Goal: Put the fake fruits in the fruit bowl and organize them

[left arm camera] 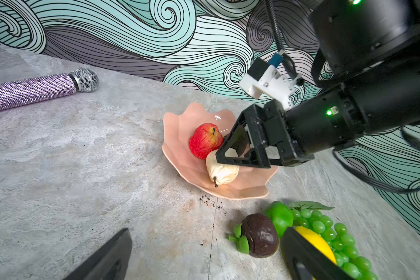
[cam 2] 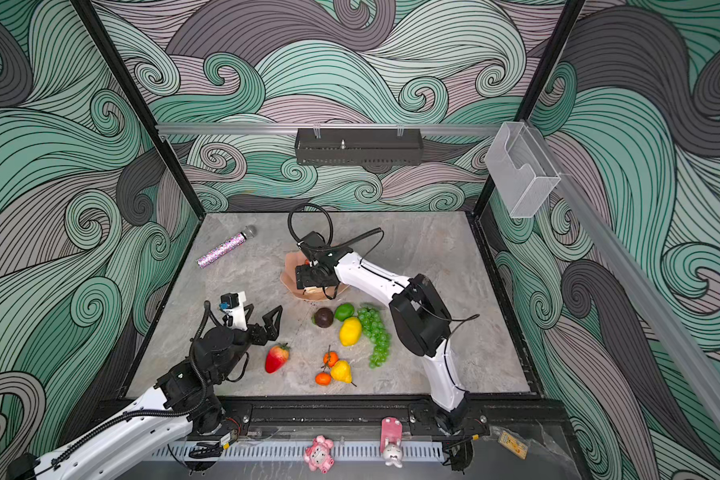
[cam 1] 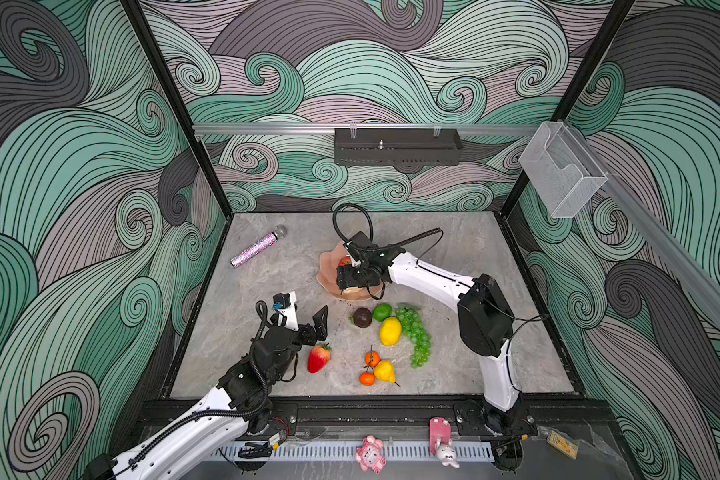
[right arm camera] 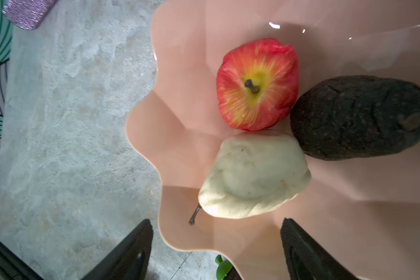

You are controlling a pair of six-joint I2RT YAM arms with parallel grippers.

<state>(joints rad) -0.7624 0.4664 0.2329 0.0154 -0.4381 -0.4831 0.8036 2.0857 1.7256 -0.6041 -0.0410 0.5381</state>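
Gaping wide, the right hand (right arm camera: 216,224) hangs over the fruit bowl (right arm camera: 180,72), its ribbed black fingers well apart and clamped on nothing; the bowl is glossy salmon pink, shallow, with a wavy petal-like rim, and it sits near the middle of the grey, stone-veined counter (cam 1: 267,291).

Three fruits lie inside it, touching one another: a red apple (right arm camera: 256,84) with wrinkled skin and a yellow flush round its stem; a cream pear (right arm camera: 255,179), matt and dented, on its side with the stem toward the rim; a dark avocado (right arm camera: 359,118), rough and pebbled.

The left hand (left arm camera: 206,234) is open too, at the near left, holding nothing; a red strawberry (cam 1: 319,357) lies just near of it.

Nearer than the bowl, loose on the counter, a dark round fruit (cam 1: 362,317) with green leaves, a shiny lime (cam 1: 382,311), a smooth lemon (cam 1: 390,331) and a long bunch of green grapes (cam 1: 416,336) crowd together; nearer again, two tangerines (cam 1: 372,358) flank a yellow pear (cam 1: 385,371).

A glittery microphone (cam 1: 258,249) with a mesh head lies at the far left.
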